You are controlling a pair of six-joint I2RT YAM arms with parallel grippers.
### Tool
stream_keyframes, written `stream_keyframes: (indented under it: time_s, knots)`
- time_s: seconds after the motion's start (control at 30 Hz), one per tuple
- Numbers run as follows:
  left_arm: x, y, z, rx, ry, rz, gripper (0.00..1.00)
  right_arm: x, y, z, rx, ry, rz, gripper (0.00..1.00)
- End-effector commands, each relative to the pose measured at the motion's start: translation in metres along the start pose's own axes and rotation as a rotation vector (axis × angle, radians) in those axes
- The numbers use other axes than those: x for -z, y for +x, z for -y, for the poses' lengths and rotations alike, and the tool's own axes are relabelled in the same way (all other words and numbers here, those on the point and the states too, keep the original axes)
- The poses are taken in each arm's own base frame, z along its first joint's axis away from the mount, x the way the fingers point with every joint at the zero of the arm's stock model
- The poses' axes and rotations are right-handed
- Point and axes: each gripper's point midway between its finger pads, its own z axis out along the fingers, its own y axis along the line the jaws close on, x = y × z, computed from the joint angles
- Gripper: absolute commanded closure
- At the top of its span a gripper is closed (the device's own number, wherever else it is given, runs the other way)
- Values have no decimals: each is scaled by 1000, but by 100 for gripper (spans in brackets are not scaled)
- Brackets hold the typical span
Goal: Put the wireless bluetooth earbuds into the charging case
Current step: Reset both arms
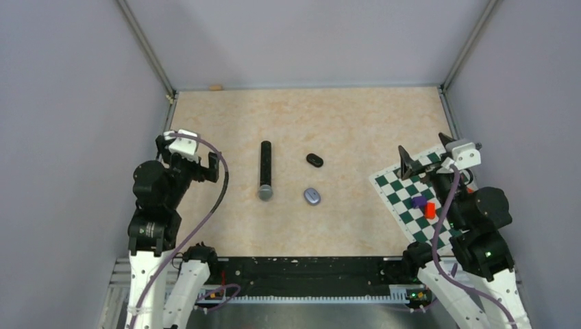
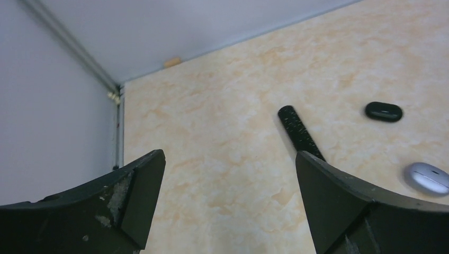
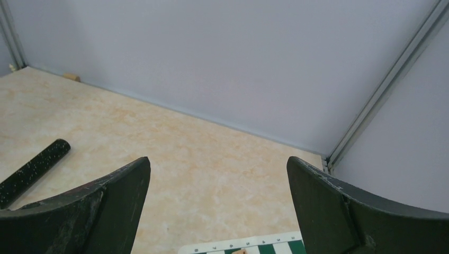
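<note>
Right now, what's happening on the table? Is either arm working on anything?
Nothing is being handled. The left tool and right tool both stand open and empty, off to either side. The microphone, a small black oval case and a silver oval item lie apart between them. A purple piece and a red piece sit on the checkered mat, too small to identify.

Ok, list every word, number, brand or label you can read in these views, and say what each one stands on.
No text reads clearly in any view.
Chess mat: tiny dark marks along its white border in the right wrist view, too small and blurred to read.
Microphone: no lettering visible.
Black oval case: no lettering visible.
Silver oval object: no lettering visible.
</note>
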Motion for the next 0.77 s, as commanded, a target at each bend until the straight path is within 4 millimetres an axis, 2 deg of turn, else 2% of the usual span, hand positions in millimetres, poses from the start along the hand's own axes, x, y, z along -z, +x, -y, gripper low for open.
stream_keyframes:
  time_s: [0.0,0.1,0.2,0.3,0.37,0.47,0.57,0.73]
  knots:
    - [5,42,-53,107,-358,-53,1,-3,32,-3,-23,18,-68,1]
    - [1,71,-38,100,-301,-80,2,-7,38,7,-13,95,-65,1]
    - [-3,82,-22,98,-213,-115,5,-5,32,22,-21,181,-42,1]
    - [1,70,-23,113,-218,-103,4,5,19,40,-57,273,-17,1]
    - [4,61,-22,117,-207,-94,4,10,13,45,-73,293,-13,1]
    - [5,63,-18,118,-189,-106,4,11,12,39,-63,254,-19,1]
    - [6,62,-20,123,-202,-106,4,6,22,29,-12,196,-40,1]
    - [6,64,-22,127,-213,-112,4,7,19,34,-29,231,-24,1]
